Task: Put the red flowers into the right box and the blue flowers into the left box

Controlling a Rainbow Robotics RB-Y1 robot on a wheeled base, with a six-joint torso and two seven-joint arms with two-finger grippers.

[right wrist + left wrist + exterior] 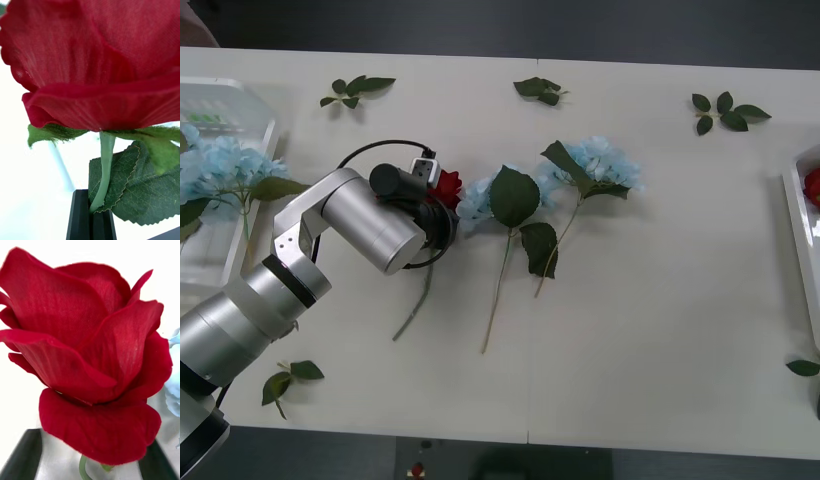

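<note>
A red flower lies left of the table's middle, its stem trailing toward the front edge. My left gripper is open, with one black finger on each side of the stem just below the rose head. Beside it lie two blue flowers. A further blue flower rests in the clear left box. My right gripper is shut on the stem of another red flower. The white right box at the right edge holds something red.
Loose green leaf sprigs lie at the back left, back middle and back right, near the front left and at the right edge. My left forearm reaches over the table's left part.
</note>
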